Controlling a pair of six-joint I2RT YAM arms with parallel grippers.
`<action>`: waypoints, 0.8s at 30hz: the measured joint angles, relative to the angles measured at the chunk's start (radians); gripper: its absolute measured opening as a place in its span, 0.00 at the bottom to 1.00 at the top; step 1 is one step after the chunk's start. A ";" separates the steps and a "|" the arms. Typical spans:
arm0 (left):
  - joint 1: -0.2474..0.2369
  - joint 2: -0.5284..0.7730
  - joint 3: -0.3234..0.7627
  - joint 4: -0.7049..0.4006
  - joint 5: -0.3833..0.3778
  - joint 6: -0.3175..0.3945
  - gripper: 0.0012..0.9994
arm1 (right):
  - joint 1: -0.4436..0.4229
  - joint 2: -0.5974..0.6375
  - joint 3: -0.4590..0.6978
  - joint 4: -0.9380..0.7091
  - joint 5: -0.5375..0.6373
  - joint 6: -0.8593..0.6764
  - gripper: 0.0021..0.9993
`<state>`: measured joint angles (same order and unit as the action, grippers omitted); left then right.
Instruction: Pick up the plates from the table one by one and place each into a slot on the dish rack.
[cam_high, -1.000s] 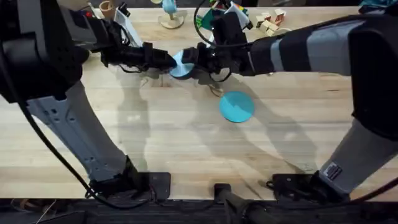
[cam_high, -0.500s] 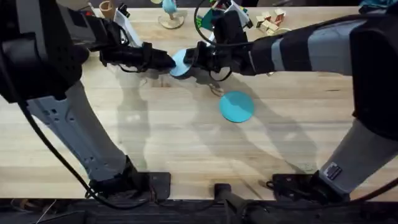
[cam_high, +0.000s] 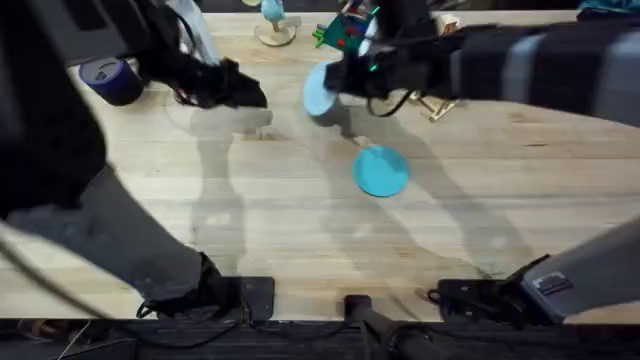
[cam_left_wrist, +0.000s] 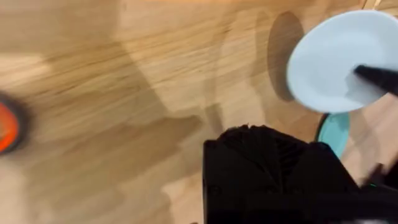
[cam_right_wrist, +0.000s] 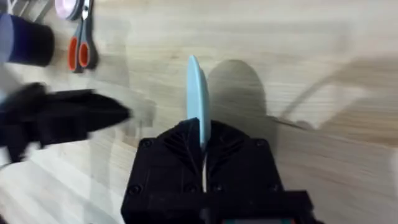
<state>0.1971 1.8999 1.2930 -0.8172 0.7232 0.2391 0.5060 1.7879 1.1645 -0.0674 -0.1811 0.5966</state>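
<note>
Plates come one at a time: your right gripper (cam_right_wrist: 200, 142) pinches the pale plate (cam_high: 318, 92) on edge above the table (cam_high: 300, 210), beyond the turquoise plate (cam_high: 381, 170), so next carry it to the rack, while the left gripper is shut and empty.

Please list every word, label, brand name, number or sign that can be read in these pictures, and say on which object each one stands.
No text can be read in any view.
The pale blue plate held by the right gripper, the turquoise plate on the table and the left gripper show no print.
A small pale label on the right arm's base is too blurred to read.
</note>
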 joint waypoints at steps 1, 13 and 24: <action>-0.002 -0.037 0.000 -0.007 -0.020 0.000 0.04 | -0.010 -0.026 0.000 -0.028 0.005 -0.021 0.03; -0.310 -0.531 0.000 -0.230 -0.381 -0.083 0.04 | -0.138 -0.414 0.020 -0.461 0.024 -0.414 0.03; -0.565 -0.699 0.000 -0.330 -0.518 -0.209 0.04 | -0.257 -0.487 0.163 -0.863 0.032 -0.738 0.03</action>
<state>-0.3683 1.2011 1.2930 -1.1476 0.2054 0.0296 0.2485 1.3006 1.3277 -0.9301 -0.1493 -0.1411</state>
